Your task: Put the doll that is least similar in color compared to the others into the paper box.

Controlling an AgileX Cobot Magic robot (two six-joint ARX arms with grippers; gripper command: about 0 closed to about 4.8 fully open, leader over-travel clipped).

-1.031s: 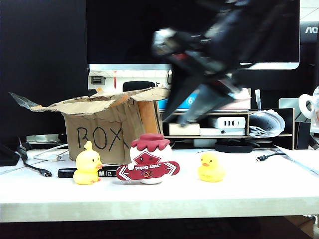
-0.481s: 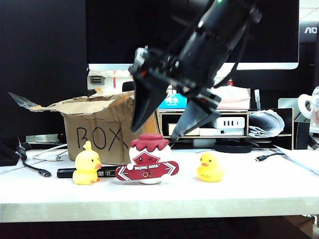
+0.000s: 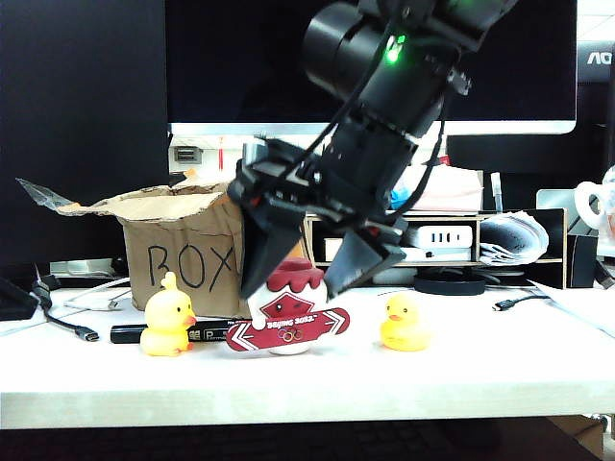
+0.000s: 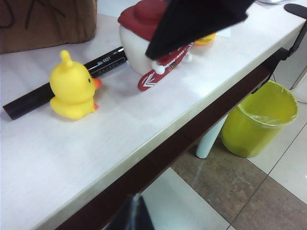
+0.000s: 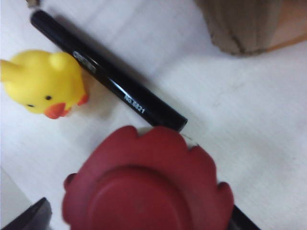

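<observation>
The doll [image 3: 288,322], white with a dark red frilly cap and a red snowboard, stands on the white table in front of the paper box [image 3: 183,254], a brown carton marked "BOX". My right gripper [image 3: 290,288] reaches down from above and is open, one finger on each side of the doll's cap, which sits low between them. In the right wrist view the cap [image 5: 148,191] fills the space between the fingers. My left gripper [image 4: 134,213] hangs off the table's front edge above the floor, its fingers pressed together and holding nothing.
One yellow duck [image 3: 168,317] stands left of the doll, another [image 3: 405,322] to its right. A black marker [image 3: 163,333] lies behind the left duck. Cables trail at the table's left end [image 3: 67,322]. A shelf [image 3: 452,240] and monitor are behind. A green bin [image 4: 259,120] sits on the floor.
My right arm has come down and to the left, and its fingers have spread wide and now stand either side of the doll's cap. The doll and ducks have stayed in place.
</observation>
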